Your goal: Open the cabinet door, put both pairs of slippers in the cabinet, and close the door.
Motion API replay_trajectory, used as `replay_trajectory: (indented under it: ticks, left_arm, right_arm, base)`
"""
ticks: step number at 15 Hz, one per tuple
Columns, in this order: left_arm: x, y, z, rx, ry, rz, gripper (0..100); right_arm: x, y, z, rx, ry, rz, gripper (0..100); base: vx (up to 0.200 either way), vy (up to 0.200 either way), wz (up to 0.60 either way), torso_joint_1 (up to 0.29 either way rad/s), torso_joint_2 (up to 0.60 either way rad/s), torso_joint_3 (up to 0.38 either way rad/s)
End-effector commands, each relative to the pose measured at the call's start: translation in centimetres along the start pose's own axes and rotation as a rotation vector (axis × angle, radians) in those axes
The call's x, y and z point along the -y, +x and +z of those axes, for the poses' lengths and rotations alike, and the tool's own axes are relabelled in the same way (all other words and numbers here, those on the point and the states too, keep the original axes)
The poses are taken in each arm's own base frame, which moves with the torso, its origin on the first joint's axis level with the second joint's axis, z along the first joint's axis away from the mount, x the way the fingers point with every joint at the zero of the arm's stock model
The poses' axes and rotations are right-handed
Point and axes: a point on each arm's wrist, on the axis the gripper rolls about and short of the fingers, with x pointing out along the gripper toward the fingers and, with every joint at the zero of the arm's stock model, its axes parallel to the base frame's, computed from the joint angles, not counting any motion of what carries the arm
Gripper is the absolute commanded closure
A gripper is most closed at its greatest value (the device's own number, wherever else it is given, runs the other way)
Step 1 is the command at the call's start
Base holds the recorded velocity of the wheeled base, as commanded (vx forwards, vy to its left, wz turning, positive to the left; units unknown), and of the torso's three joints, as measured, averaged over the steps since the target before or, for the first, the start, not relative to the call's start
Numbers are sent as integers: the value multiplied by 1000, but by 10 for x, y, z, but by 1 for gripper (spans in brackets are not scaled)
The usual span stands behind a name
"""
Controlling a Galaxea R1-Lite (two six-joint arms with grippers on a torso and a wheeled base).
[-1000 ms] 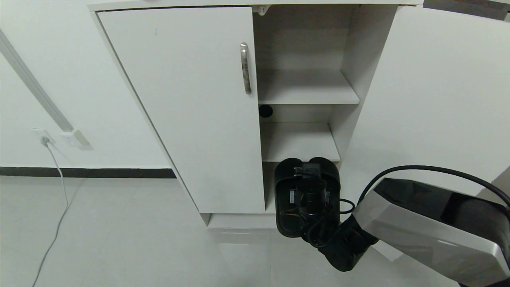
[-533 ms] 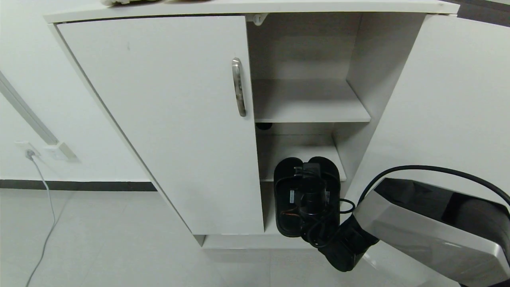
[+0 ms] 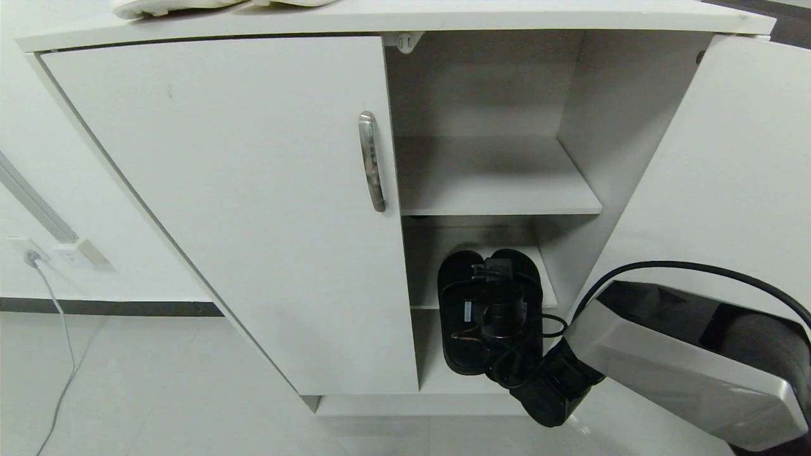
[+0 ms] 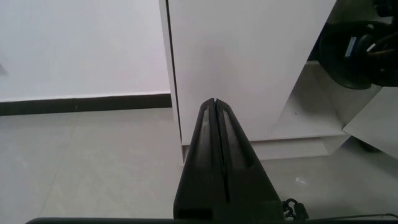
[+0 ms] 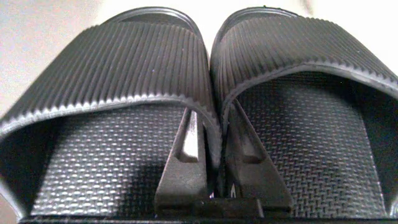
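Black slippers (image 3: 457, 278) grasped as a pair by right pincer (image 5: 214, 118), low at cabinet's (image 3: 507, 19) open right bay. Left pincer (image 4: 214, 102) clenched on nothing, above tiled floor (image 4: 81, 162) near cabinet foot. Left door (image 3: 222, 190) closed. Pale slippers (image 3: 165, 6) on cabinet top. White wall (image 3: 38, 126), socket (image 3: 28, 255) behind.

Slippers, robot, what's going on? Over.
Right gripper shut on black slippers, low before open cabinet. Left gripper shut, empty. White slippers on cabinet top. Nothing in the way.
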Motion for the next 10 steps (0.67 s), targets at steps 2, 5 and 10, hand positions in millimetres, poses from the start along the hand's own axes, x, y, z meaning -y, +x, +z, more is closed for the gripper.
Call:
replay_trajectory:
  ticks: [2, 5, 10]
  left_arm:
    - [0, 0, 0, -1, 0, 0, 100]
    - [0, 0, 0, -1, 0, 0, 100]
    - [0, 0, 0, -1, 0, 0, 100]
  right_arm:
    - [5, 21, 4, 11, 10, 28, 100]
    - [5, 46, 5, 20, 10, -1, 100]
    - [2, 80, 7, 38, 21, -28, 100]
  base:
    - [0, 0, 0, 0, 0, 0]
    - [0, 0, 0, 0, 0, 0]
    - [0, 0, 0, 0, 0, 0]
